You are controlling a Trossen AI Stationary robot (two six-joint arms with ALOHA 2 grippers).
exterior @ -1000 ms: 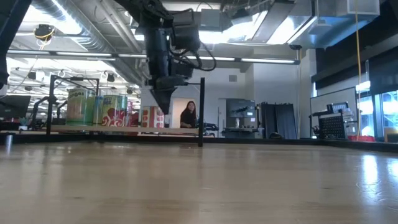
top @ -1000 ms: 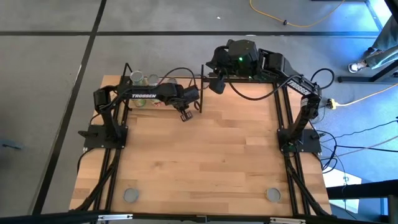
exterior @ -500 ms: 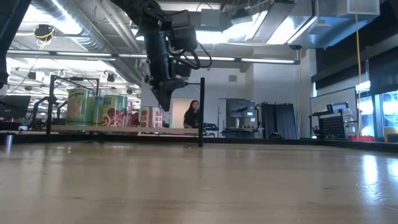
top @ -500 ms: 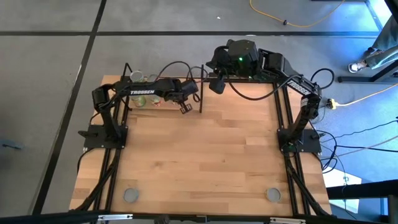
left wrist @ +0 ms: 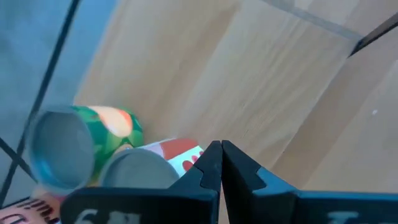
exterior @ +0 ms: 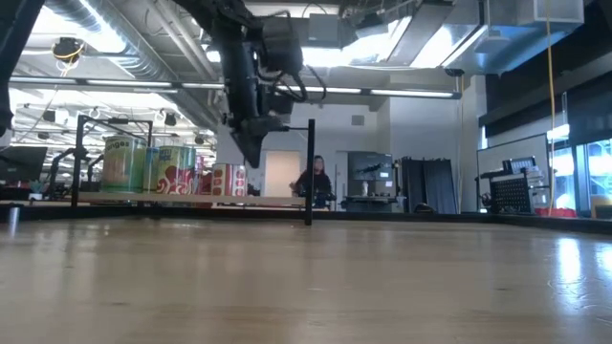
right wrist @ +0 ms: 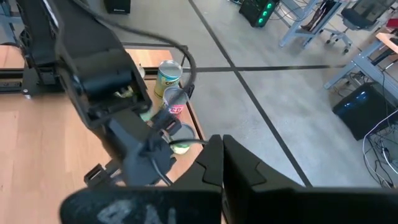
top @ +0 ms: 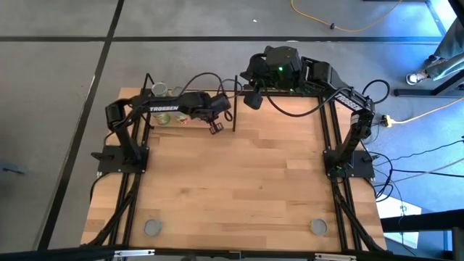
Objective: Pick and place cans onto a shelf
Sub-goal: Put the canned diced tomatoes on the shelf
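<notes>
The wooden tabletop [top: 239, 181] stands on a grey concrete floor [top: 65, 80] crossed by dark lines. A yellow cable [top: 348, 27] snakes across it. Beyond the table, ceiling light strips [exterior: 402, 93] glow over an open workshop, where a person [exterior: 315, 180] walks near dark equipment racks [exterior: 426, 185].
</notes>
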